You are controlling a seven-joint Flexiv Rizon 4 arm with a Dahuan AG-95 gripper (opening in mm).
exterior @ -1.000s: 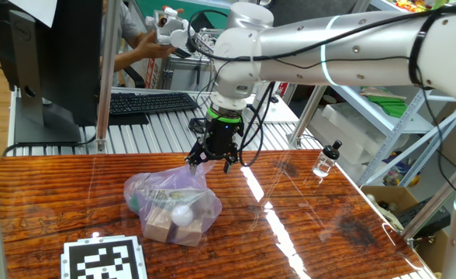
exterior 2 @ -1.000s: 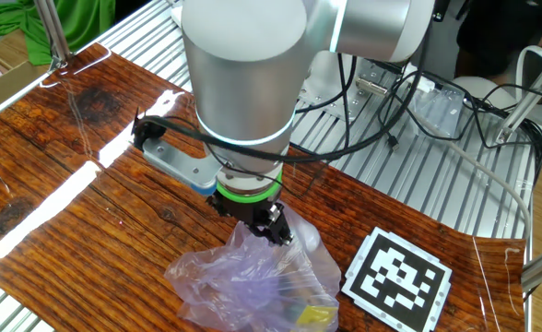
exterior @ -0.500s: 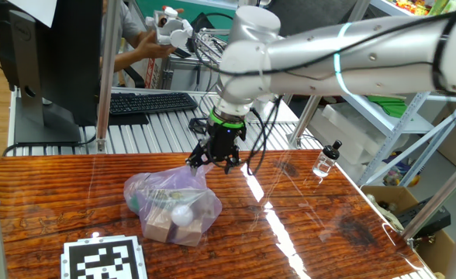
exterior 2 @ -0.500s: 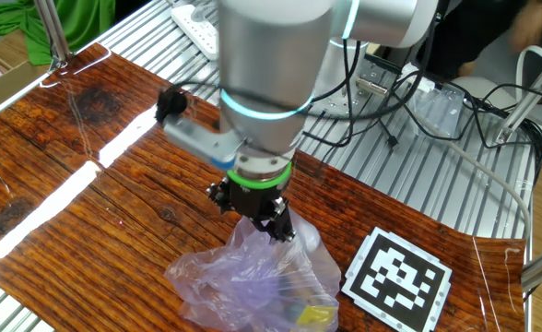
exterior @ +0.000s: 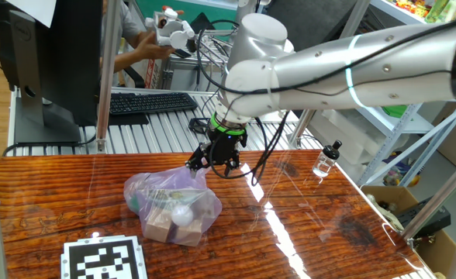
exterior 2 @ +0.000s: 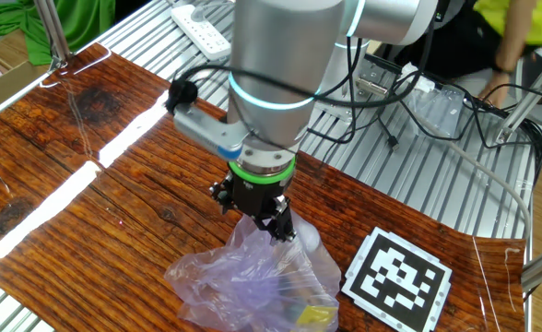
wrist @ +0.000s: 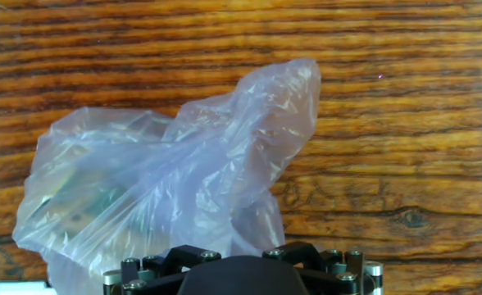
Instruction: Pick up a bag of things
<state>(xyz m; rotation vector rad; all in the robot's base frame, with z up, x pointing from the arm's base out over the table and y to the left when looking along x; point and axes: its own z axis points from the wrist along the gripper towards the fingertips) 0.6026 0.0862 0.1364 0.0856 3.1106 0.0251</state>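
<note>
The pale-lilac plastic bag lies on the wooden table, left of the middle. Through the plastic I see tan wooden blocks, a white ball and a green piece. My gripper is at the bag's gathered top on its far right side, with the fingers wide open. The other fixed view shows the bag under the gripper, fingertips open at the bag's upper fold. In the hand view the bag fills the left and middle and runs under the gripper body; the fingertips are hidden.
A black-and-white marker card lies in front of the bag, also in the other fixed view. A small clear bottle with a black cap stands at the right. A keyboard and monitor are behind the table. Cables lie beyond the far edge.
The arm's upper links have swung and turned about the wrist. The gripper has stayed at the bag's top, and the bag has not moved on the table.
</note>
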